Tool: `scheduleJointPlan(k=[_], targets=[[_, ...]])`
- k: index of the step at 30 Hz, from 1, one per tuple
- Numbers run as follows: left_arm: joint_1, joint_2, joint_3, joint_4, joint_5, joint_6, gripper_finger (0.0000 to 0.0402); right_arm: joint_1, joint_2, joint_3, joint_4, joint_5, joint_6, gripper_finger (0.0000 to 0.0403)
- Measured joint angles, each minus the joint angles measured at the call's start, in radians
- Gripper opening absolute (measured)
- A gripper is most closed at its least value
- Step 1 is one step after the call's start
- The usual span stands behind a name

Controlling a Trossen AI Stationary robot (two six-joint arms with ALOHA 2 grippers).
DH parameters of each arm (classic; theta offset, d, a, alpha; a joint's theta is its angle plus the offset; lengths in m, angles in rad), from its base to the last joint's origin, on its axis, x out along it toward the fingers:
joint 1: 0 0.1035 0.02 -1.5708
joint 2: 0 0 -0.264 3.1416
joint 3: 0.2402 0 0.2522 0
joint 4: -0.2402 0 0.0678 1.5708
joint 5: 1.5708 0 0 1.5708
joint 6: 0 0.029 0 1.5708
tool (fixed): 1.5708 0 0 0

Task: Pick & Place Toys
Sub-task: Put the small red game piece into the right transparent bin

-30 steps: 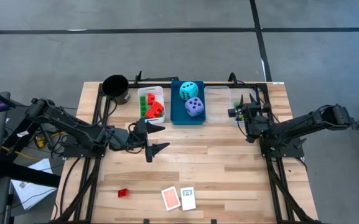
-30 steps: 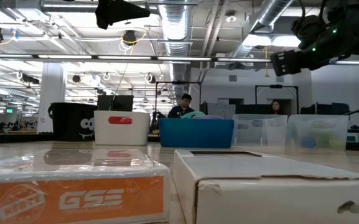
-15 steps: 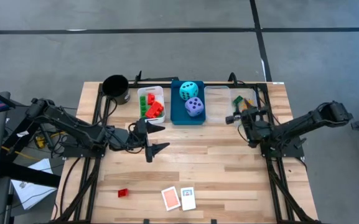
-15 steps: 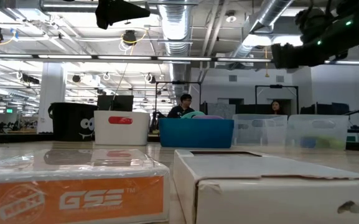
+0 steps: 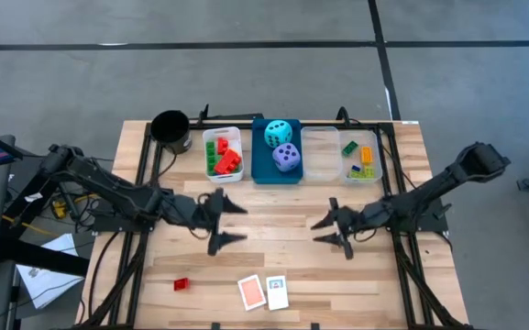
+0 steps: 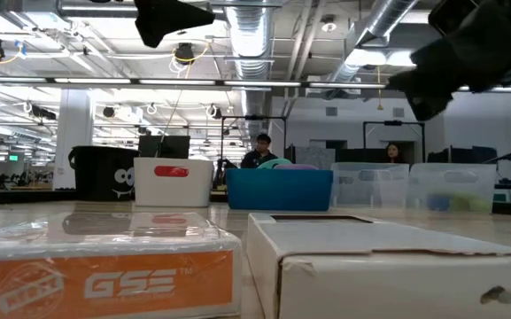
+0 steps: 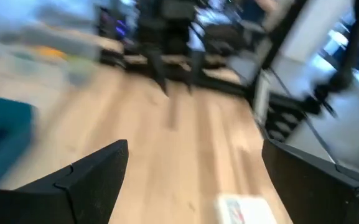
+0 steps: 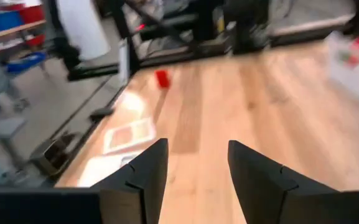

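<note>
Over the middle of the wooden table (image 5: 282, 206), both arms reach inward and face each other: the left end effector (image 5: 225, 223) hangs just left of centre with its fingers spread wide and nothing between them, and the right end effector (image 5: 331, 231) hangs just right of centre, its fingers parted with a visible gap and likewise empty. Along the far edge stands a row of containers: a black cup (image 5: 170, 129) at the left, then a white bin (image 5: 222, 152) holding red and green bricks (image 5: 225, 159), a blue bin (image 5: 277, 149) holding the cyan die (image 5: 278, 132) and the purple die (image 5: 286, 157), a clear bin (image 5: 320, 153), and beside it another clear bin (image 5: 362, 159) with green, orange and yellow bricks (image 5: 360, 156). Near the front edge lies one red brick (image 5: 181, 284) on the bare wood, well apart from both arms, and to its right two small boxes lie side by side (one orange-backed, one white with a picture). From the right wrist view the red brick (image 8: 162, 78) and the small boxes show ahead of that arm's own fingers (image 8: 137, 177).
</note>
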Motion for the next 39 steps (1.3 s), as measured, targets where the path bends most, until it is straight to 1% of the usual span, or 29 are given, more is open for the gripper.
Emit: scheduleJointPlan(k=[2, 5, 8, 10, 13, 16, 18, 20, 23, 26, 31, 34, 37, 39], targets=[[-0.027, 0.030, -0.001, 0.006, 0.033, 0.010, 0.0363, 0.021, 0.054, 0.000, 0.027, 0.001, 0.003, 0.0162], [-0.069, 0.080, -0.001, -0.033, 0.024, 0.025, 0.0363, 0.026, 0.145, 0.001, 0.120, 0.034, -0.027, 0.0162], [-0.102, 0.110, -0.001, -0.129, 0.022, -0.042, 0.0363, 0.020, 0.245, 0.020, 0.212, 0.087, -0.061, 0.0162], [-0.118, 0.112, -0.001, -0.219, 0.048, -0.124, 0.0363, 0.014, 0.311, 0.051, 0.254, 0.098, -0.078, 0.0162], [-0.149, 0.110, -0.001, -0.365, 0.055, -0.264, 0.0363, 0.010, 0.402, 0.104, 0.251, 0.100, -0.082, 0.0162], [-0.173, 0.106, 0.001, -0.475, 0.066, -0.425, 0.0363, 0.002, 0.494, 0.161, 0.252, 0.100, -0.108, 0.0162], [-0.184, 0.106, 0.001, -0.541, 0.122, -0.525, 0.0363, 0.001, 0.556, 0.203, 0.250, 0.100, -0.130, 0.0162], [-0.194, 0.106, 0.001, -0.583, 0.204, -0.608, 0.0363, 0.001, 0.611, 0.248, 0.245, 0.099, -0.147, 0.0162], [-0.210, 0.106, 0.001, -0.643, 0.301, -0.710, 0.0363, 0.001, 0.673, 0.323, 0.178, 0.097, -0.186, 0.0162], [-0.232, 0.106, 0.001, -0.679, 0.359, -0.751, 0.0363, 0.001, 0.708, 0.405, 0.057, 0.096, -0.207, 0.0162], [-0.245, 0.106, 0.001, -0.752, 0.370, -0.768, 0.0363, -0.002, 0.721, 0.546, -0.221, 0.096, -0.215, 0.0162], [-0.245, 0.117, 0.001, -0.797, 0.380, -0.786, 0.0363, -0.009, 0.720, 0.603, -0.363, 0.100, -0.216, 0.0162], [-0.244, 0.148, 0.001, -0.848, 0.430, -0.788, 0.0363, -0.012, 0.720, 0.628, -0.385, 0.102, -0.216, 0.0162], [-0.245, 0.184, 0.001, -0.876, 0.490, -0.794, 0.0363, -0.014, 0.720, 0.628, -0.387, 0.103, -0.216, 0.0162]])
